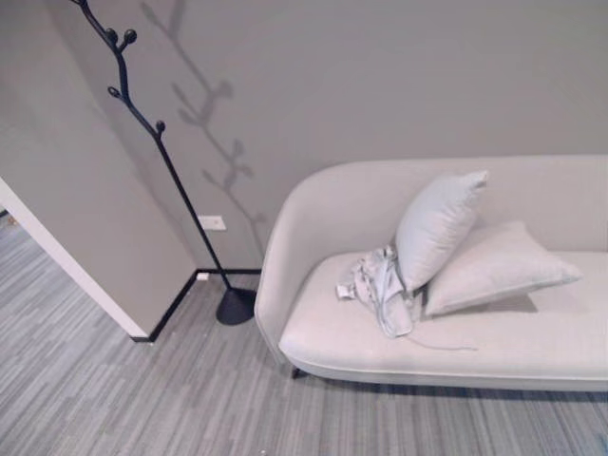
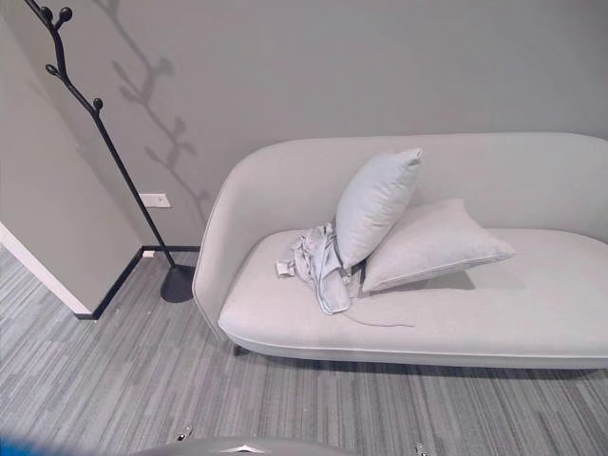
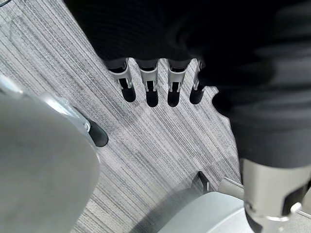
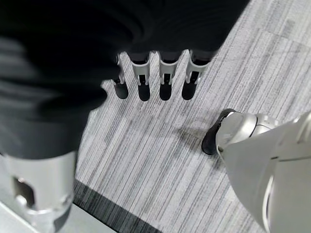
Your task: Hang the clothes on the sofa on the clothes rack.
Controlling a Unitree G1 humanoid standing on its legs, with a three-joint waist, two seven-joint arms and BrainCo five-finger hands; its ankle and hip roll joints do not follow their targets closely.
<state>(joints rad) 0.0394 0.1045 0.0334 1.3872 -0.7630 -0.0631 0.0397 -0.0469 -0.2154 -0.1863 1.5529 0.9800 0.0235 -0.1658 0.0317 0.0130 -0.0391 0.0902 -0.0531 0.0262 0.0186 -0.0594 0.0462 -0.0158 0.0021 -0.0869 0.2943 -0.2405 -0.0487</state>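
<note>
A crumpled light grey garment (image 1: 378,290) lies on the seat of the pale sofa (image 1: 494,353), against the left side of an upright cushion (image 1: 437,226). The black branch-shaped clothes rack (image 1: 161,152) stands left of the sofa by the wall corner, with its round base (image 1: 235,306) on the floor and bare pegs. My left hand (image 3: 152,85) hangs over the striped grey carpet with straight fingers and holds nothing. My right hand (image 4: 165,80) hangs the same way, also holding nothing. Both hands are far from the garment.
A second cushion (image 1: 494,266) lies flat to the right of the upright one. A wall corner (image 1: 95,285) with dark skirting juts out left of the rack. Striped grey carpet (image 1: 142,399) spreads in front of the sofa.
</note>
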